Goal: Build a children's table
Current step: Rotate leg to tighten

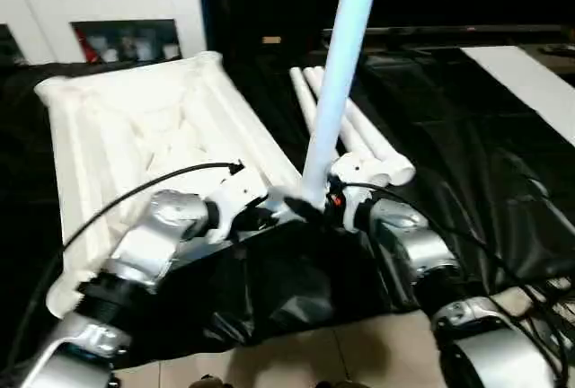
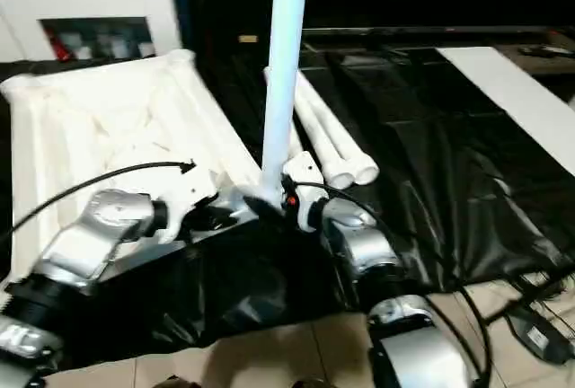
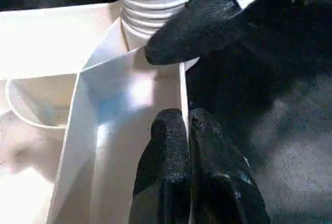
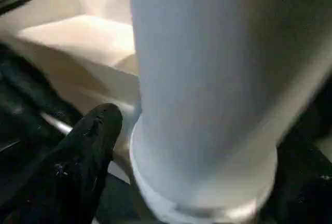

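Note:
The children's table top (image 1: 56,163) lies upside down on the left of the black-covered work table. A white leg (image 1: 346,56) stands upright in its near right corner socket. In the left wrist view its ribbed end (image 3: 155,1) sits in the socket. My left gripper (image 3: 187,130) is shut, pinching the top's thin rim just beside that corner. My right gripper (image 1: 328,199) is open around the base of the leg (image 4: 207,79), with one black finger (image 4: 93,136) close beside it. Three loose legs (image 1: 364,132) lie side by side behind the upright one.
A white cabinet (image 1: 108,2) stands at the back left. A white board (image 1: 530,83) lies at the far right of the black cover. The cover hangs over the table's front edge above tiled floor (image 1: 296,352). Cables (image 2: 530,334) lie on the floor at the right.

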Controlling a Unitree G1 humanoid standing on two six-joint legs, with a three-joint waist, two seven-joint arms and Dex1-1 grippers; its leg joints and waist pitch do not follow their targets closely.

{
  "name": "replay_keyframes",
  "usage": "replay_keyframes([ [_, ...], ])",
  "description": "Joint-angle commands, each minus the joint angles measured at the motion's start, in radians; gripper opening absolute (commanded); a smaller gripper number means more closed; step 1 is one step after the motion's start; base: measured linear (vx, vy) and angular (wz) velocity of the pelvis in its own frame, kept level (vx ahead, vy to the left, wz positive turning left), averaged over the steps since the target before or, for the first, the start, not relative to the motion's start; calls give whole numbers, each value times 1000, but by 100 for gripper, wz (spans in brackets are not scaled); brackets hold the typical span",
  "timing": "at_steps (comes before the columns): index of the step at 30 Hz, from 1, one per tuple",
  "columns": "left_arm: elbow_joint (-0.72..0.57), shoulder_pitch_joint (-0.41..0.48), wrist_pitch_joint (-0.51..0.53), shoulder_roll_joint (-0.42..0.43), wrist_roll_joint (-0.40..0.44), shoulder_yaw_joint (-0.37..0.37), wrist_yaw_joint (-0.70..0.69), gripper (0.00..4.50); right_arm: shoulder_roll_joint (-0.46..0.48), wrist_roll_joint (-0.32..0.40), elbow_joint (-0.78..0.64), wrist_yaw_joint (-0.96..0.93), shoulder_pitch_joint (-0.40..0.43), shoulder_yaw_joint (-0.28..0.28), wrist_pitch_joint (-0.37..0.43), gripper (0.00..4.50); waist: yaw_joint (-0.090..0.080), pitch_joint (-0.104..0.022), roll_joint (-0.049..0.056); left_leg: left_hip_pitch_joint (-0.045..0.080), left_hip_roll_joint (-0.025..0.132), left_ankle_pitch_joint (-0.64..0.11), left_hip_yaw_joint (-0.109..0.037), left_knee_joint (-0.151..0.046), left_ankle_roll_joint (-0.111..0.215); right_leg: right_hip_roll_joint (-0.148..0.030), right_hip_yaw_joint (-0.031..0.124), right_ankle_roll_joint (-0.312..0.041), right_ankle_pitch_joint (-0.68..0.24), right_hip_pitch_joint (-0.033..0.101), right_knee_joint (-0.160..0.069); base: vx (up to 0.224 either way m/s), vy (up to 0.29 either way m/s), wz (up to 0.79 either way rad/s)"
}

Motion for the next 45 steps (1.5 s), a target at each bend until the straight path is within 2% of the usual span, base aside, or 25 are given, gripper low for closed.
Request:
replay_keyframes([
  [1, -62, -3, -60, 5, -50, -37, -114, 0, -17, -6, -18, 98, 32, 43, 0, 398, 7, -76, 14, 15, 47, -245, -10, -69, 28, -76, 59, -216, -229, 46, -56, 0, 0, 0],
  [4, -68, 0, -72, 43, -67, -51, -196, 0, -63, 14, -70, 220, 56, 65, -13, 398, 21, -75, 14, 15, 50, -226, -8, -71, 33, -71, 56, -220, -199, 51, -49, 0, 0, 0],
  [5, -67, -1, -72, 49, -68, -53, -205, 0, -71, 18, -81, 241, 60, 69, -13, 398, 28, -73, 18, 20, 52, -243, -8, -72, 27, -72, 56, -220, -221, 47, -51, 0, 0, 0],
  [8, -59, -7, -77, 66, -73, -59, -236, 0, -107, 37, -127, 333, 75, 86, 0, 398, 33, -69, 16, 23, 52, -300, -7, -75, 10, -73, 57, -205, -292, 46, -60, 0, 0, 0],
  [10, -48, -14, -82, 76, -80, -61, -265, 0, -138, 53, -163, 418, 84, 101, 27, 371, 39, -69, 17, 25, 54, -327, -10, -77, 3, -76, 57, -190, -344, 45, -66, 0, 0, 0],
  [15, -20, -24, -104, 89, -75, -65, -291, 0, -161, 57, -195, 487, 94, 119, 45, 326, 48, -67, 14, 25, 52, -333, -11, -76, -7, -79, 58, -172, -397, 42, -72, 0, 0, 0],
  [21, -4, -27, -112, 76, -70, -51, -261, 0, -146, 64, -216, 482, 114, 129, 56, 291, 46, -66, 11, 24, 50, -338, -14, -75, -11, -81, 56, -153, -452, 40, -77, 0, 0, 0],
  [26, -5, -23, -99, 52, -71, -33, -210, 0, -127, 50, -208, 444, 124, 129, 55, 277, 46, -67, 12, 24, 52, -338, -16, -76, -14, -80, 56, -158, -433, 40, -74, 0, 0, 0],
  [29, -4, -26, -58, 3, -66, 8, -99, 0, -49, 4, -86, 196, 79, 77, 49, 276, 37, -64, 12, 22, 48, -354, -18, -76, -30, -82, 54, -155, -466, 37, -75, 0, 0, 0],
  [30, -5, -26, -48, -5, -60, 16, -71, 0, -28, -6, -49, 118, 61, 62, 52, 276, 28, -63, 10, 23, 45, -373, -22, -76, -42, -84, 50, -140, -520, 37, -81, 0, 0, 0],
  [31, -8, -26, -38, -11, -53, 20, -49, 0, -11, -12, -20, 60, 47, 51, 50, 275, 18, -63, 12, 17, 42, -376, -26, -76, -45, -86, 46, -120, -555, 42, -84, 0, 0, 0],
  [33, -33, -18, 18, -33, -34, 39, 31, 0, 40, -11, 40, -66, 12, 24, 56, 275, 4, -63, 12, 13, 42, -387, -30, -78, -48, -83, 41, -103, -577, 44, -86, 0, 0, 0],
  [34, -40, -16, 31, -39, -29, 44, 50, 0, 53, -10, 56, -101, 2, 16, 64, 275, -5, -62, 16, 20, 40, -408, -31, -75, -49, -84, 40, -101, -589, 38, -92, 0, 0, 0],
  [36, -73, -5, 77, -58, -19, 56, 101, 0, 87, -8, 97, -194, -21, -2, 77, 275, -12, -62, 12, 23, 40, -411, -29, -72, -44, -83, 42, -107, -584, 34, -93, 0, 0, 0],
  [37, -99, 2, 108, -73, -17, 61, 131, 0, 106, -13, 121, -244, -33, -11, 75, 275, -16, -61, 14, 23, 39, -415, -30, -72, -39, -82, 41, -108, -587, 33, -95, 0, 0, 0],
  [38, -109, 6, 117, -78, -19, 61, 137, 0, 112, -11, 127, -247, -35, -15, 77, 275, -18, -62, 6, 22, 39, -411, -28, -71, -36, -81, 41, -106, -587, 33, -96, 0, 0, 0],
  [39, -119, 10, 124, -83, -21, 61, 142, 0, 118, -7, 132, -245, -37, -19, 79, 331, -19, -61, 10, 21, 39, -408, -29, -71, -30, -81, 42, -109, -580, 33, -94, 0, 0, 0],
  [42, -149, 25, 131, -100, -34, 47, 143, 0, 143, -6, 169, -244, -51, -32, 72, 351, -23, -64, 7, 16, 41, -398, -27, -73, -21, -80, 45, -120, -536, 34, -89, 0, 0, 0],
  [44, -144, 26, 118, -97, -33, 37, 135, 0, 140, -17, 172, -249, -54, -26, 57, 365, -18, -64, 12, 24, 42, -393, -22, -71, -18, -77, 49, -135, -503, 26, -87, 0, 0, 0],
  [45, -145, 27, 118, -94, -33, 32, 133, 0, 138, -26, 178, -258, -58, -20, 43, 387, -18, -65, 11, 22, 43, -388, -21, -72, -18, -76, 51, -146, -474, 28, -82, 0, 0, 0],
])
